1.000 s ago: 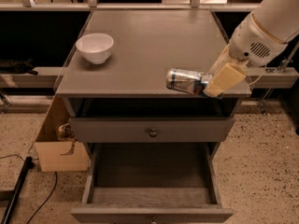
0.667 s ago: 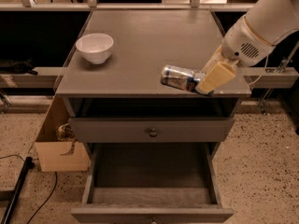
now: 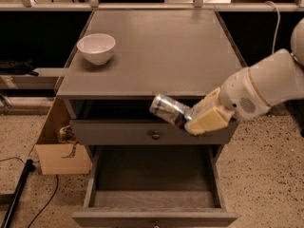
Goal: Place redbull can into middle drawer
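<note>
The gripper (image 3: 202, 119) is shut tight on one end of the redbull can (image 3: 167, 109). The rest of the can sticks out from the jaws toward the side where the white bowl (image 3: 96, 48) sits. The can is tilted, with its free end a little higher than the held end.

A second ago the can was over the cabinet top (image 3: 161, 51), near the front corner. Now the arm (image 3: 266, 84) has swung it forward and down. The can is off the top and hangs in the air in front of the upper drawer (image 3: 118, 132), just beside its small round knob (image 3: 155, 136), which is a bit below the jaws.

The middle drawer (image 3: 152, 199) is pulled out and lies below the jaws, with nothing between it and the can (a good sign). It looks like the lifting part is over and the lowering part has begun.

The can still has to go down into the drawer, so the job is maybe half done. I think the jaws should go lower and stay clear of the upper drawer's front. Then they can let go near the grey floor, so the can does not drop hard and roll about.
</note>
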`<state>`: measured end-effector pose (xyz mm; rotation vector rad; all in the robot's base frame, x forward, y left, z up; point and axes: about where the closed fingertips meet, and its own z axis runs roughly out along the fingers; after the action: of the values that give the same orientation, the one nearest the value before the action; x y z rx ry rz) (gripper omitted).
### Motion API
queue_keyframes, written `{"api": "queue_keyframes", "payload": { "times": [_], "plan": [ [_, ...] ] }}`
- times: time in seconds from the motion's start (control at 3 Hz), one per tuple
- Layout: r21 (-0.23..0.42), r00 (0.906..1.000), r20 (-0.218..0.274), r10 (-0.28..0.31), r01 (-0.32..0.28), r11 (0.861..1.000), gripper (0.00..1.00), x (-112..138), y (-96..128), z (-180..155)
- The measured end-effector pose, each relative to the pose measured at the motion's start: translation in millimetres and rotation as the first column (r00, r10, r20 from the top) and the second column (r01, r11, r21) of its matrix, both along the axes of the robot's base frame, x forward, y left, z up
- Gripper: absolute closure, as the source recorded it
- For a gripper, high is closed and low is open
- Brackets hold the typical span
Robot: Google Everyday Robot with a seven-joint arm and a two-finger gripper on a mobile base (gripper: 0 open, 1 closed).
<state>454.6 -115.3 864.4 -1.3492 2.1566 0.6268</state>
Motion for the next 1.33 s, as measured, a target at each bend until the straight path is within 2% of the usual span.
{"api": "queue_keyframes", "payload": {
  "times": [0.33, 0.67, 1.33],
  "plan": [
    [0.041, 0.9976, -0.047, -0.05, 0.052, 0.998, 1.0, -53.1, -11.0, -22.9],
    [0.034, 0.997, -0.059, -0.05, 0.052, 0.998, 1.0, -47.1, -9.5, -34.4],
    [0.047, 0.9886, -0.114, -0.098, 0.104, 0.993, 1.0, -38.4, -25.8, -85.7]
  ]
}}
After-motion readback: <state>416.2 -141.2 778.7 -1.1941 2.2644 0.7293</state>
